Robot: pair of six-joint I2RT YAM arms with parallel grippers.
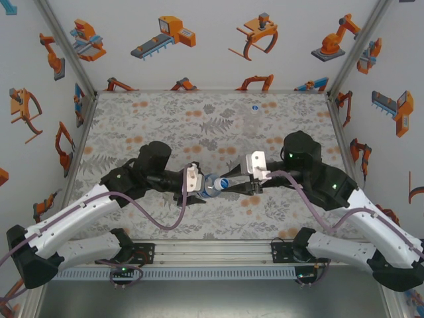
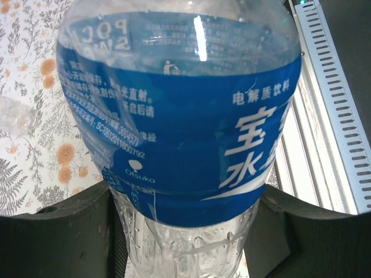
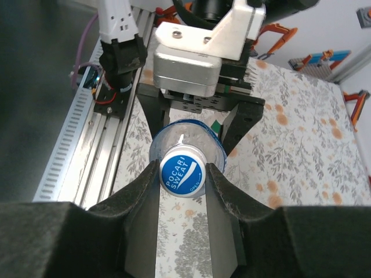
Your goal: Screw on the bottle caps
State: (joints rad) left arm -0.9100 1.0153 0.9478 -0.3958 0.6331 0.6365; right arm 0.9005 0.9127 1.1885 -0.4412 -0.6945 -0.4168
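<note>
My left gripper (image 1: 199, 185) is shut on the blue-label bottle (image 2: 174, 145) and holds it on its side above the table's middle. Its dark fingers (image 2: 64, 231) press the clear ribbed body on both sides. A white bottle cap (image 3: 182, 172) with a blue printed top sits on the bottle's mouth, facing the right wrist camera. My right gripper (image 3: 182, 175) is shut on that cap, one finger touching each side of it. In the top view the cap (image 1: 223, 183) lies between the two grippers. A plain clear bottle (image 1: 251, 120) stands at the back with a cap (image 1: 252, 106) on top.
A floral cloth (image 1: 199, 126) covers the table. A metal rail (image 1: 212, 253) with slotted ducting runs along the near edge below the held bottle. A clear plastic thing (image 2: 14, 116) lies on the cloth in the left wrist view. Printed walls enclose three sides.
</note>
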